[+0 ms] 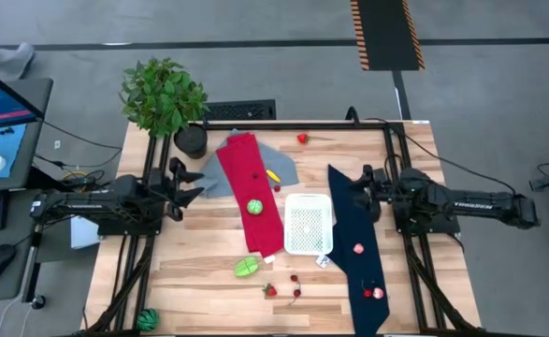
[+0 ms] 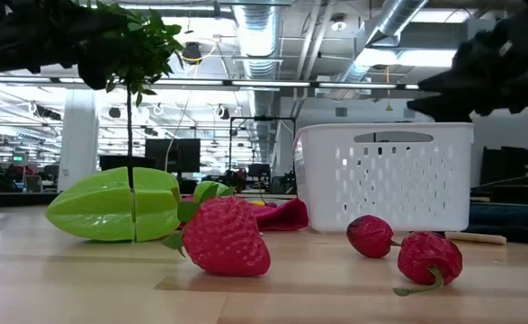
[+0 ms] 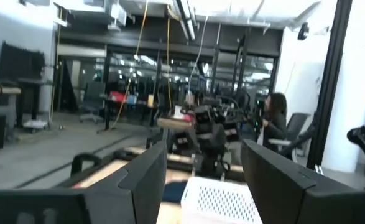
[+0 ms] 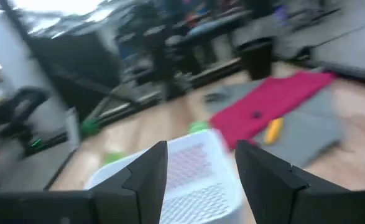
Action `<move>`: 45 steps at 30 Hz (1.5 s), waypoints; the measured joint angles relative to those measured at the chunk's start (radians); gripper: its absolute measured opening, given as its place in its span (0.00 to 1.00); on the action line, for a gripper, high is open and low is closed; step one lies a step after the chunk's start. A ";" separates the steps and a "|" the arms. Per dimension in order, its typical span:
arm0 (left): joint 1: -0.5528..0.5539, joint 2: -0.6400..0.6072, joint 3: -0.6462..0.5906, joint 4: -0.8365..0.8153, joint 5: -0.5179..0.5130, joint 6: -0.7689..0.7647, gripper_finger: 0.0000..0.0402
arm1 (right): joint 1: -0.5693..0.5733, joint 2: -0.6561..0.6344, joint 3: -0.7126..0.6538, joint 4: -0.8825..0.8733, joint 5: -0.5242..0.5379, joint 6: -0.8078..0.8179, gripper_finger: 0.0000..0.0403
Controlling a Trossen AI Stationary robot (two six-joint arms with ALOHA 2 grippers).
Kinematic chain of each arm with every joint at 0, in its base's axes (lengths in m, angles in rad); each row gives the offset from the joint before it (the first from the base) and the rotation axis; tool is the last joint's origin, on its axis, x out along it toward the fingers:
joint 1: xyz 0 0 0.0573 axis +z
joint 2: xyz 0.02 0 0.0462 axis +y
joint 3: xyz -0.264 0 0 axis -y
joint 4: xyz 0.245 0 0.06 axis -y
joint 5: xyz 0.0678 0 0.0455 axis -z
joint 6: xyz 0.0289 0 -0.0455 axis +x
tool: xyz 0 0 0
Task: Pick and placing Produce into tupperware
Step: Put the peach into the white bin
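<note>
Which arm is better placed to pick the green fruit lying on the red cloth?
Left. The left gripper is open and nearer the green fruit on the red cloth; the right gripper is beyond the tub.

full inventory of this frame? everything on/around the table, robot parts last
White plastic tub: 1, empty, table centre, between the cloths.
Long red cloth: 1, left of tub, over a grey cloth.
Long navy cloth: 1, right of tub.
Toy produce: green ball on red cloth; green starfruit, strawberry, two red cherries on front wood; pink pieces on navy cloth; red piece at back edge.
Leafy potted plant: 1, back-left corner.
Left gripper: open, left side.
Right gripper: open, right side.
</note>
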 joint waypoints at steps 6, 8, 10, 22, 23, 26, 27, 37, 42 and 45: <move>0.000 0.000 0.000 0.045 -0.079 0.028 0.49 | 0.118 0.048 0.103 -0.028 0.009 0.026 0.53; 0.000 0.000 0.000 0.055 -0.132 0.028 0.49 | 0.171 0.087 0.158 -0.057 0.011 0.038 0.53; 0.000 0.000 0.000 0.059 -0.177 0.027 0.49 | 0.235 0.136 0.196 -0.070 0.026 0.019 0.53; 0.000 0.000 0.000 0.062 -0.044 -0.020 0.49 | 0.491 0.608 0.539 -0.445 0.298 -0.051 0.53; 0.000 0.000 0.000 0.063 -0.043 -0.021 0.49 | 0.503 0.652 0.583 -0.538 0.337 -0.012 0.53; 0.000 0.000 0.000 0.085 -0.048 -0.016 0.49 | 0.541 0.763 0.687 -0.764 0.397 0.135 0.53; 0.000 0.000 0.000 0.091 -0.048 -0.015 0.49 | 0.549 0.797 0.718 -0.816 0.398 0.191 0.53; 0.000 0.000 0.000 0.140 -0.083 -0.016 0.49 | 0.655 0.986 0.933 -1.305 0.414 0.650 0.51; 0.000 0.000 0.000 0.158 -0.086 -0.021 0.49 | 0.743 1.018 0.938 -1.357 0.412 0.804 0.47; 0.000 0.000 0.000 0.167 -0.095 -0.020 0.49 | 0.791 1.043 0.939 -1.329 0.382 0.867 0.46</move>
